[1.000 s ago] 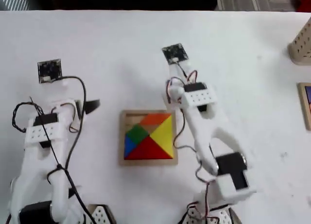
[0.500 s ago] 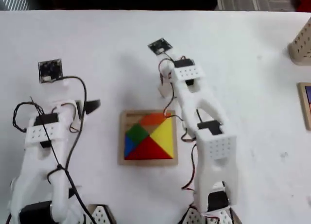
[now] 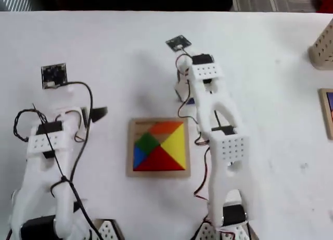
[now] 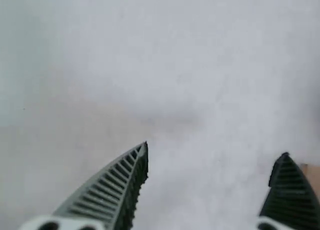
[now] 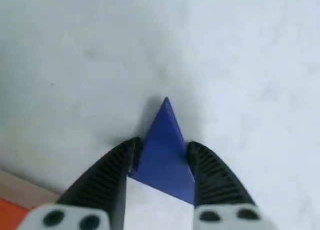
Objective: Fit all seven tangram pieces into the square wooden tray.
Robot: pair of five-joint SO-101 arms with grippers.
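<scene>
- Judging from the high view, the puzzle is most of the way done: the square wooden tray (image 3: 157,173) lies on the white bench (image 3: 104,42) between the two arms and is largely filled.
- Orange, green, blue, red and yellow pieces sit flush inside it. I cannot tell whether a sixth piece lies among them.
- Bare wood shows in the tray's far corner on the left arm's side, so at least one slot looks open.
- One piece is outside the tray: a blue triangle (image 5: 165,165) beyond the tray's far corner on the right arm's side, near it but not touching.
- The right pincer (image 5: 164,142) is closed in on that triangle, one ribbed finger against each slanted edge and the point sticking out ahead.
- Whether the triangle rests on the bench or is raised off it cannot be told.
- The left pincer (image 4: 215,165) is spread wide with nothing between its fingers, over bare bench beside the tray and well apart from the triangle.
- What is left, as far as the pictures show, is carrying the blue triangle back over the rim, turning it to match the gap and seating it flat.
- That gap looks tight against the neighbouring pieces, so a skewed drop could leave the triangle riding on an edge.
</scene>
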